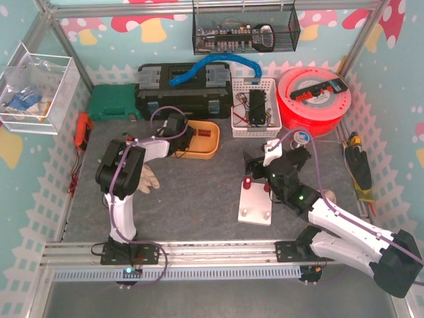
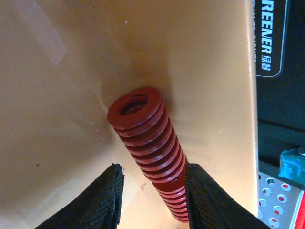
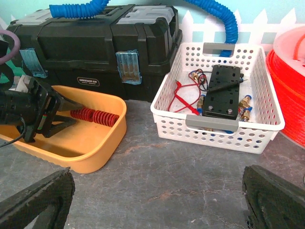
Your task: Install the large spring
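Observation:
The large spring (image 2: 143, 129), a red coil, lies in the orange tray (image 2: 62, 119), pointing away from the left wrist camera. My left gripper (image 2: 152, 191) straddles its near end. The right finger (image 2: 205, 200) touches the coil, while a gap shows between the left finger (image 2: 102, 200) and the coil. From the right wrist view the spring (image 3: 95, 116) lies flat on the tray floor. The top view shows a white plate with posts (image 1: 255, 202) in the middle of the table. My right gripper (image 1: 255, 165) hovers over that plate's far end, open, nothing between its fingers (image 3: 38, 200).
A black toolbox (image 1: 182, 89) stands behind the tray. A white basket (image 1: 255, 106) holds a black block and wires, with a red spool (image 1: 315, 99) to its right. A green case (image 1: 112, 103) sits back left. A beige glove (image 1: 149, 179) lies by the left arm.

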You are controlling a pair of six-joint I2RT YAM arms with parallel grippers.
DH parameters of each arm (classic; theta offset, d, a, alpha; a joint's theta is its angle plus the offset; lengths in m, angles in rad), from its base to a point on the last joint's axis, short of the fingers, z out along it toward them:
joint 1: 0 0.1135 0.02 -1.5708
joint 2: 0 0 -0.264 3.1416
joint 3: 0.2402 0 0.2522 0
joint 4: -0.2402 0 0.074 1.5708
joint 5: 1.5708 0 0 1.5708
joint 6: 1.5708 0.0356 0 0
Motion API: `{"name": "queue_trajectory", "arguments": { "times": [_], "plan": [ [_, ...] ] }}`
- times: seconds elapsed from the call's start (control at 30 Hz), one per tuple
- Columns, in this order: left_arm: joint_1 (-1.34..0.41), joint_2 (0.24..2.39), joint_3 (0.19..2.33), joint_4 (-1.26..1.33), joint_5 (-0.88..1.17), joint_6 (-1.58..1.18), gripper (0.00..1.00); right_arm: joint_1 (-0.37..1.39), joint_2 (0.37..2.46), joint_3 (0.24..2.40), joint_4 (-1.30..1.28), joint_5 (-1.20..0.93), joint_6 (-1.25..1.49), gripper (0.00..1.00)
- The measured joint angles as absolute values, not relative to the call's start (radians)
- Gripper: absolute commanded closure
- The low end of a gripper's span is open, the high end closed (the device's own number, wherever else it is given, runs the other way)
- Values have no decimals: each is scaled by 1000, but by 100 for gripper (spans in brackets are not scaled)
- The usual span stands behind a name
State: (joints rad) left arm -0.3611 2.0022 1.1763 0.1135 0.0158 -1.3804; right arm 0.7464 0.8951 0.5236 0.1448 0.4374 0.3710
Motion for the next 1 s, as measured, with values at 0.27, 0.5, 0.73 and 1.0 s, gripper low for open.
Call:
{"name": "queue_trajectory", "arguments": {
  "times": [0.27, 0.5, 0.73, 1.0],
  "plan": [
    [-361, 2041, 1240, 56, 3, -1380, 59, 746, 880, 517, 150, 445, 371, 5],
    [-361, 2086, 1298, 12, -14, -1380, 58, 746, 871, 514, 151, 453, 371, 5],
    [-360, 2137, 1380, -31, -22, -1369, 58, 746, 871, 513, 152, 453, 371, 5],
    [-360, 2162, 1431, -77, -30, -1369, 57, 746, 872, 513, 160, 453, 370, 5]
  ]
}}
